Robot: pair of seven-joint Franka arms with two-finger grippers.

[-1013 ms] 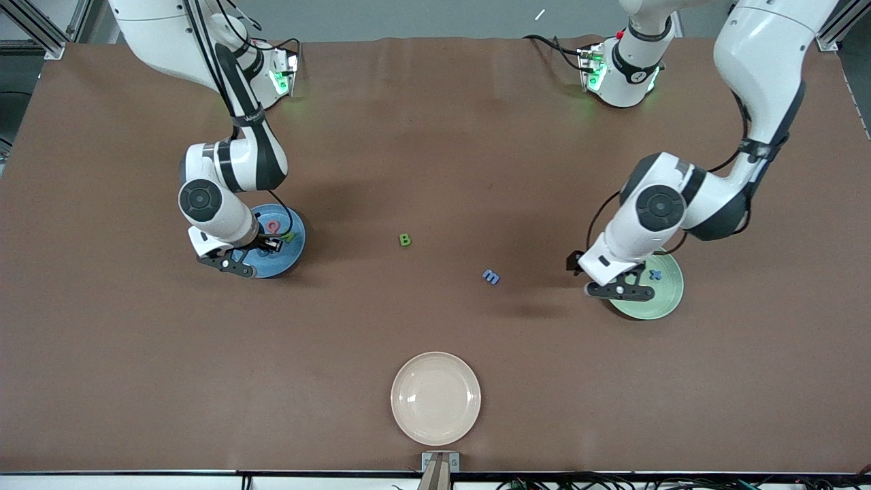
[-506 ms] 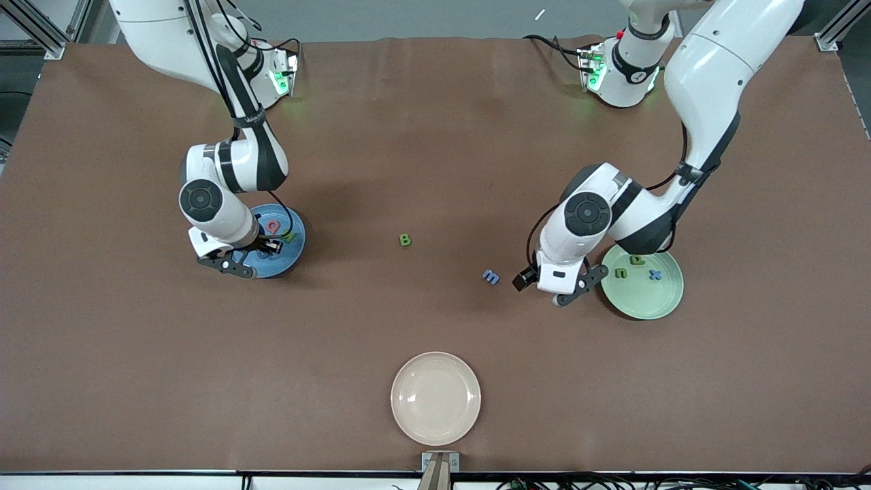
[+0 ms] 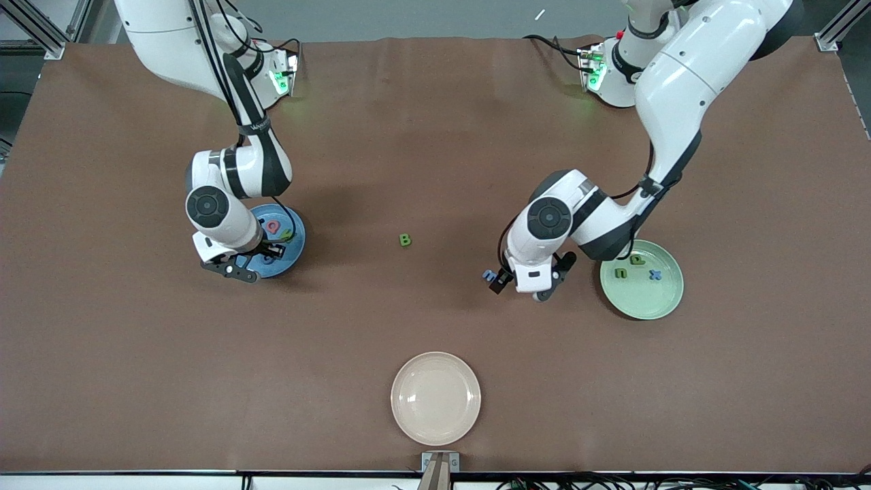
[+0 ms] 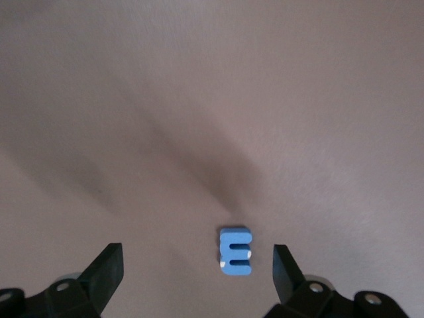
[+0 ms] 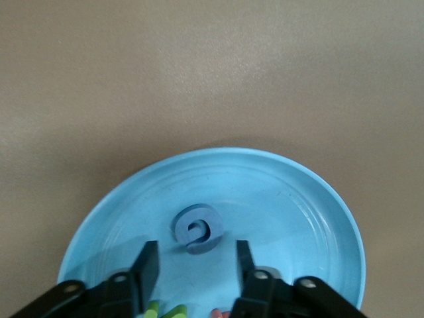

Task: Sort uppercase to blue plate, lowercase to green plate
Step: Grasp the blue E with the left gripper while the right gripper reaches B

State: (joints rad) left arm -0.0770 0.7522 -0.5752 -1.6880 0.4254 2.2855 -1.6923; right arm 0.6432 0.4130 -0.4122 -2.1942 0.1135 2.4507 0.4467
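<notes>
In the left wrist view the blue m [image 4: 236, 252] lies flat on the brown table between the fingers of my open left gripper [image 4: 197, 275], closer to one finger [image 4: 285, 270]. From the front, the left gripper [image 3: 502, 282] hangs low over the m [image 3: 488, 275], beside the green plate [image 3: 663, 299], which holds the green p [image 3: 637, 259], green n [image 3: 620, 273] and blue x [image 3: 655, 275]. My right gripper [image 5: 195, 265] is open over the blue plate [image 5: 298, 192], with the blue G [image 5: 199, 228] lying loose just past its tips. The pink Q [image 3: 273, 226] and green N [image 3: 288, 236] also lie on the blue plate [image 3: 297, 246]. The green B [image 3: 405, 239] lies mid-table.
A beige plate [image 3: 435, 398] with nothing in it sits near the table's front edge, closer to the front camera than the B. Both arm bases with their cables stand at the table's back edge.
The left arm swung from over the green plate to the blue m. The right gripper opened over the blue plate, and the G now lies free.
</notes>
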